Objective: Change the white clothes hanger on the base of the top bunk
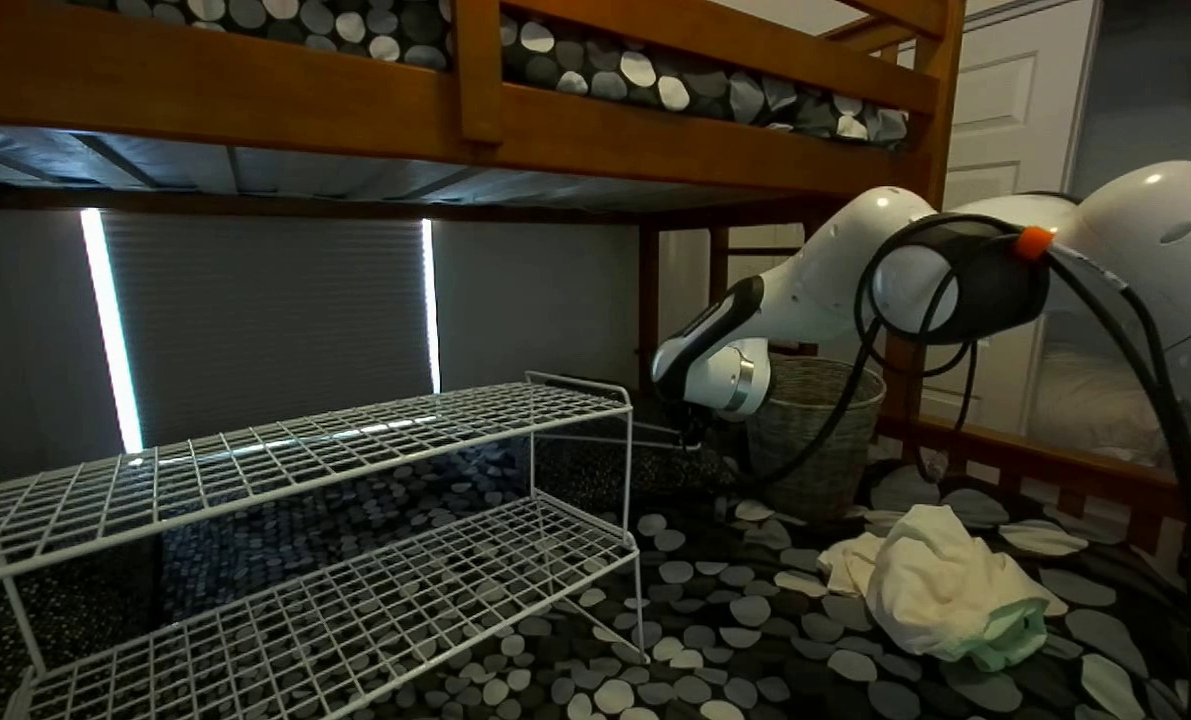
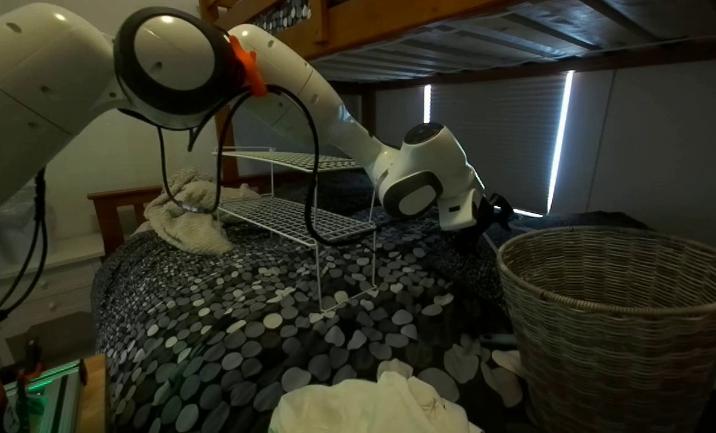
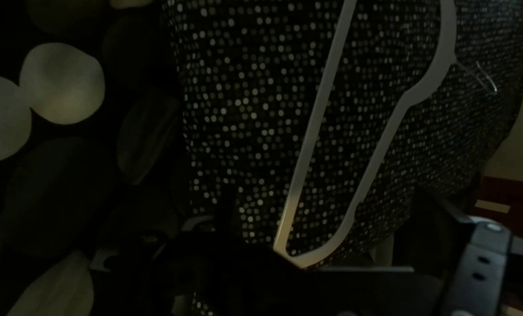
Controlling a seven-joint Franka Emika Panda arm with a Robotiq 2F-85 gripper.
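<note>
Base of the top bunk (image 1: 375, 110): brown rail and slatted underside, ran overhead in both exterior views. Bedding (image 2: 243, 343): pebble-patterned, lay below. Wire rack (image 1: 355, 440): white, two-tiered, stood on the bedding. Basket (image 2: 622, 355): wicker, stood apart from the rack. White clothes hanger (image 3: 318, 116): seen against dotted dark fabric (image 3: 252, 109), well below that base, one corner meeting the outline of the gripper (image 1: 693, 438), the rest, hook included, reaching beyond the jaws. Gripper: shadowed (how far the jaws stood apart, and whether they had hold of that corner, could not be told).
</note>
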